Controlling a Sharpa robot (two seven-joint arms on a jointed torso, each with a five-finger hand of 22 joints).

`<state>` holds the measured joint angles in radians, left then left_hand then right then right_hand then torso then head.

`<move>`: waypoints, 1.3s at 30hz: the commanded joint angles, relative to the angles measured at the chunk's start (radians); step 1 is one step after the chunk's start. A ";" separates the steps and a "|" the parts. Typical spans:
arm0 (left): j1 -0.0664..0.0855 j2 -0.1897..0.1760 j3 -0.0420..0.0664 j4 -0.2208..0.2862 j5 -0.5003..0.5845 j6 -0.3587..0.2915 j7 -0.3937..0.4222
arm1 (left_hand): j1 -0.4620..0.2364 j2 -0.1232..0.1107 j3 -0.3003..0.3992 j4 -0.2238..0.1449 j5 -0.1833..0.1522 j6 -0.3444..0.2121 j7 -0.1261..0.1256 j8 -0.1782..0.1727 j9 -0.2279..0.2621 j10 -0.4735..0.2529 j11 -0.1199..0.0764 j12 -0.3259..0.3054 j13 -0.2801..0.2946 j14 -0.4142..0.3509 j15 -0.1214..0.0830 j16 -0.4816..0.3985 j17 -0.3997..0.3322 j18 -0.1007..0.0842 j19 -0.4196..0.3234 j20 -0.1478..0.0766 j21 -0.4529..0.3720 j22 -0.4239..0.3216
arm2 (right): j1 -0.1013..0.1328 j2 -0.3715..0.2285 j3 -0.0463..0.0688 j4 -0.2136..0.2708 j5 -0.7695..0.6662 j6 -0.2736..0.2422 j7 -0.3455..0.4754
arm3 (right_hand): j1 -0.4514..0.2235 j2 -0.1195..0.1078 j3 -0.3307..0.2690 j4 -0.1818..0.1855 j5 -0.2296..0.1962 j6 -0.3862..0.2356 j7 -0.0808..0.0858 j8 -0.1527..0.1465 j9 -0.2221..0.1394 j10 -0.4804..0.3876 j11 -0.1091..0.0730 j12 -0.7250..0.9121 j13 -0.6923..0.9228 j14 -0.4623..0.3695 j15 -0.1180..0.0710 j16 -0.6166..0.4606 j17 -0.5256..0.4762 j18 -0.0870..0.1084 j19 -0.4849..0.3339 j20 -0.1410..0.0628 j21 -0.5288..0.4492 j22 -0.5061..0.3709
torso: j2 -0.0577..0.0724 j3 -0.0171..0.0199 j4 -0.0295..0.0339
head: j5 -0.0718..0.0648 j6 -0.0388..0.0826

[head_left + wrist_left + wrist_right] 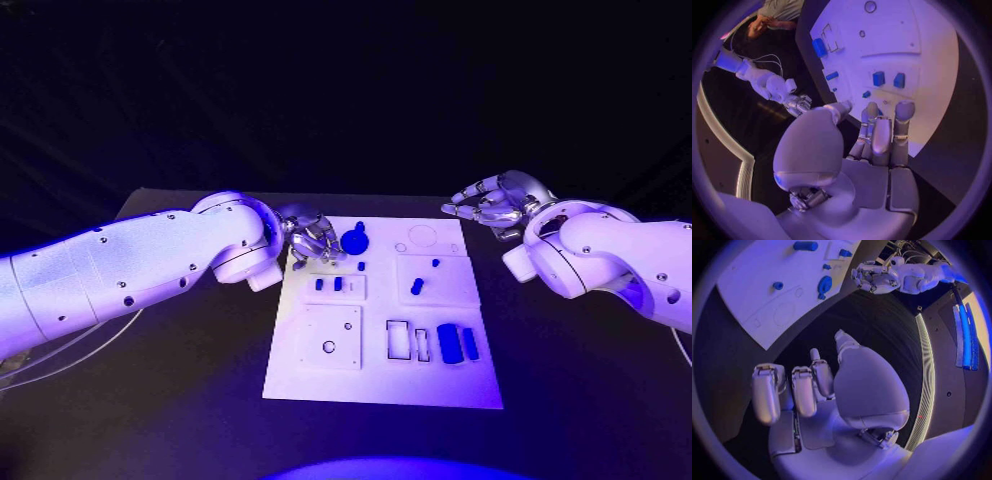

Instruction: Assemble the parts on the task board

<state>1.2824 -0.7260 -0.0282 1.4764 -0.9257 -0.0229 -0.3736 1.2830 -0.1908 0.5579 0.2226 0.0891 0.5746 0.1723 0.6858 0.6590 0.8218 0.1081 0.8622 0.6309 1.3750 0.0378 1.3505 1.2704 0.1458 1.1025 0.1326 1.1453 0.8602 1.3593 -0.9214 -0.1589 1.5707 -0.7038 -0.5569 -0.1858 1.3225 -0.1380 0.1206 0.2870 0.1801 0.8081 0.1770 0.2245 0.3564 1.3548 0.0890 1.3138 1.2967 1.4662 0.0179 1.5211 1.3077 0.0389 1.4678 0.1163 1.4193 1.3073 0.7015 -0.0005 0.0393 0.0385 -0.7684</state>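
Note:
The white task board (378,385) lies mid-table with several blue parts on it. A round blue part (353,240) sits near the board's far left corner. My left hand (307,237) hovers right beside that part, over the board's far left edge, holding nothing. In the left wrist view its fingers (879,135) reach out side by side, the thumb apart, above the board (904,45) and two square blue parts (879,78). My right hand (495,203) hangs off the board's far right corner, fingers loosely curled and empty. The right wrist view shows the round part (824,285) on the board (761,305).
Two long blue parts (459,343) stand in the near right of the board beside empty slots (405,340). A square plate area (330,338) lies at the near left. Black table (188,350) surrounds the board. Cables (58,350) trail at the left.

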 commanded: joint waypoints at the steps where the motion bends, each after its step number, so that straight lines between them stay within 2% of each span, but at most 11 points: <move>1: 0.001 0.025 -0.008 -0.009 -0.115 -0.110 0.174 | 0.077 -0.025 0.069 -0.042 0.004 0.002 0.020 -0.017 -0.039 -0.050 0.008 -0.056 -0.057 -0.071 0.008 -0.064 -0.088 0.023 -0.069 0.008 -0.073 -0.097 | -0.002 0.002 -0.001 -0.005 0.005 -0.002 0.056 | 0.025 0.001 0.018 -0.004 -0.005 -0.011 -0.007 0.019 -0.001 -0.152 -0.006 -0.196 -0.158 0.022 -0.014 -0.088 -0.015 0.052 -0.083 -0.008 -0.219 -0.014 | 0.000 0.0008 0.0007 | -0.005 0.006; 4: 0.000 0.051 -0.022 -0.023 -0.225 -0.135 0.240 | 0.089 -0.050 0.093 -0.055 -0.002 0.008 0.019 -0.037 -0.074 -0.061 0.012 -0.082 -0.096 -0.090 0.012 -0.074 -0.113 0.026 -0.084 0.012 -0.091 -0.117 | -0.003 0.004 -0.001 -0.010 0.007 -0.013 0.075 | 0.045 -0.003 0.040 -0.004 -0.005 -0.018 -0.008 0.039 0.002 -0.325 -0.007 -0.458 -0.403 -0.061 -0.014 -0.242 -0.218 0.106 -0.212 -0.010 -0.527 -0.239 | 0.001 0.0000 0.0000 | -0.006 0.008; 5: 0.000 0.059 -0.026 -0.028 -0.256 -0.136 0.254 | 0.085 -0.071 0.094 -0.057 -0.005 0.006 0.020 -0.053 -0.097 -0.089 0.015 -0.110 -0.125 -0.134 0.017 -0.110 -0.168 0.035 -0.121 0.015 -0.127 -0.162 | -0.004 0.004 -0.001 -0.011 0.008 -0.017 0.080 | 0.048 -0.006 0.045 -0.003 -0.006 -0.020 -0.006 0.044 0.003 -0.338 -0.007 -0.487 -0.432 -0.082 -0.016 -0.285 -0.269 0.118 -0.242 -0.009 -0.611 -0.301 | 0.001 0.0000 -0.0004 | -0.006 0.009; 6: -0.001 0.068 -0.031 -0.035 -0.293 -0.137 0.269 | 0.082 -0.076 0.092 -0.056 -0.006 0.005 0.021 -0.057 -0.105 -0.098 0.017 -0.120 -0.135 -0.157 0.018 -0.130 -0.195 0.039 -0.138 0.017 -0.144 -0.183 | -0.004 0.005 -0.001 -0.012 0.009 -0.023 0.086 | 0.057 -0.005 0.058 -0.004 -0.026 -0.022 -0.005 0.053 0.003 -0.356 -0.005 -0.527 -0.471 -0.136 -0.012 -0.391 -0.385 0.144 -0.307 -0.007 -0.790 -0.434 | 0.002 -0.0004 -0.0008 | -0.005 0.010; 7: -0.002 0.078 -0.036 -0.043 -0.330 -0.137 0.283 | 0.081 -0.083 0.085 -0.057 -0.006 0.003 0.023 -0.066 -0.123 -0.132 0.023 -0.150 -0.165 -0.242 0.025 -0.201 -0.291 0.039 -0.156 0.021 -0.165 -0.194 | -0.004 0.005 -0.001 -0.012 0.010 -0.029 0.094 | 0.061 -0.006 0.068 -0.004 -0.027 -0.024 -0.004 0.059 0.004 -0.364 -0.002 -0.560 -0.505 -0.174 -0.010 -0.477 -0.469 0.145 -0.313 -0.005 -0.835 -0.469 | 0.002 -0.0004 -0.0010 | -0.005 0.010; 9: -0.004 0.097 -0.045 -0.060 -0.392 -0.137 0.302 | 0.082 -0.089 0.059 -0.059 -0.009 -0.010 0.022 -0.079 -0.146 -0.157 0.028 -0.170 -0.193 -0.305 0.029 -0.252 -0.370 0.038 -0.165 0.028 -0.185 -0.205 | -0.005 0.005 -0.001 -0.014 0.015 -0.043 0.109 | 0.077 -0.011 0.095 -0.004 -0.025 -0.026 0.001 0.070 0.003 -0.376 0.003 -0.644 -0.587 -0.243 -0.003 -0.650 -0.613 0.146 -0.321 0.000 -0.917 -0.536 | 0.002 -0.0008 -0.0011 | -0.007 0.013; 13: -0.006 0.128 -0.059 -0.093 -0.470 -0.136 0.320 | 0.091 -0.082 0.011 -0.055 -0.008 -0.007 0.009 -0.091 -0.176 -0.152 0.026 -0.170 -0.220 -0.304 0.026 -0.240 -0.394 0.039 -0.158 0.028 -0.197 -0.214 | -0.005 0.005 -0.002 -0.017 0.024 -0.065 0.137 | 0.092 -0.036 0.160 -0.004 -0.024 -0.031 -0.003 0.070 -0.007 -0.341 0.005 -0.799 -0.753 -0.249 0.001 -0.819 -0.653 0.145 -0.313 0.004 -1.047 -0.657 | 0.002 -0.0013 -0.0011 | -0.008 0.013; 16: -0.007 0.150 -0.068 -0.121 -0.517 -0.140 0.328 | 0.103 -0.079 -0.010 -0.054 -0.009 0.008 0.003 -0.097 -0.195 -0.153 0.022 -0.174 -0.238 -0.309 0.023 -0.233 -0.410 0.039 -0.154 0.026 -0.201 -0.216 | -0.006 0.005 -0.002 -0.019 0.033 -0.075 0.152 | 0.083 -0.056 0.209 -0.008 -0.023 -0.028 0.005 0.065 -0.017 -0.320 0.018 -0.909 -0.882 -0.289 0.022 -0.973 -0.695 0.142 -0.332 0.020 -1.153 -0.756 | 0.002 -0.0009 -0.0013 | -0.008 0.014; 21: -0.008 0.173 -0.075 -0.150 -0.561 -0.131 0.328 | 0.120 -0.075 -0.028 -0.053 -0.008 0.018 0.002 -0.104 -0.215 -0.158 0.021 -0.179 -0.258 -0.305 0.022 -0.215 -0.420 0.039 -0.149 0.024 -0.200 -0.216 | -0.006 0.006 -0.002 -0.021 0.044 -0.082 0.167 | 0.072 -0.068 0.239 -0.016 -0.023 -0.027 0.020 0.062 -0.026 -0.311 0.036 -0.969 -0.968 -0.357 0.049 -1.109 -0.750 0.142 -0.381 0.052 -1.255 -0.851 | 0.003 -0.0008 -0.0004 | -0.011 0.013; 27: -0.009 0.197 -0.079 -0.178 -0.610 -0.089 0.299 | 0.146 -0.070 -0.052 -0.047 -0.010 0.069 -0.004 -0.122 -0.255 -0.157 0.017 -0.182 -0.294 -0.306 0.018 -0.177 -0.434 0.038 -0.149 0.021 -0.192 -0.207 | -0.006 0.008 -0.002 -0.023 0.060 -0.087 0.188 | 0.053 -0.074 0.266 -0.040 -0.021 -0.028 0.033 0.060 -0.039 -0.314 0.054 -1.027 -1.070 -0.387 0.074 -1.235 -0.817 0.145 -0.398 0.085 -1.345 -0.967 | 0.002 -0.0003 0.0000 | -0.012 0.010; 39: -0.009 0.215 -0.080 -0.203 -0.635 -0.009 0.289 | 0.164 -0.071 -0.042 -0.029 -0.010 0.155 -0.019 -0.168 -0.311 -0.097 0.004 -0.168 -0.338 -0.247 0.008 -0.074 -0.389 0.032 -0.123 0.016 -0.136 -0.147 | -0.006 0.010 -0.002 -0.023 0.073 -0.095 0.202 | 0.040 -0.074 0.271 -0.054 -0.020 -0.033 0.041 0.058 -0.045 -0.314 0.062 -1.040 -1.110 -0.388 0.082 -1.275 -0.840 0.145 -0.401 0.093 -1.357 -1.015 | 0.002 -0.0001 0.0000 | -0.016 0.005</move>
<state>1.2733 -0.5144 -0.1085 1.2743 -1.5323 -0.0820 -0.0824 1.4411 -0.2618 0.5161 0.1893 0.0843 0.7221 0.1554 0.5209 0.3490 0.7187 0.1107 0.6914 0.2939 1.1220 0.0431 1.2734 0.8794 0.1736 0.9722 0.1466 1.0057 0.7098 1.3541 -0.9128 -0.1608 1.5470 -0.6381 -0.6455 -0.0115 1.3738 -0.2158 0.3911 0.2373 0.1569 0.7795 0.1965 0.2859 0.3126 1.0412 0.1465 0.2765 0.1881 1.0786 0.0945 0.2500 0.4687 0.1778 1.0643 0.2023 0.0694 0.2939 0.7040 -0.0009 0.0384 0.0237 -0.7616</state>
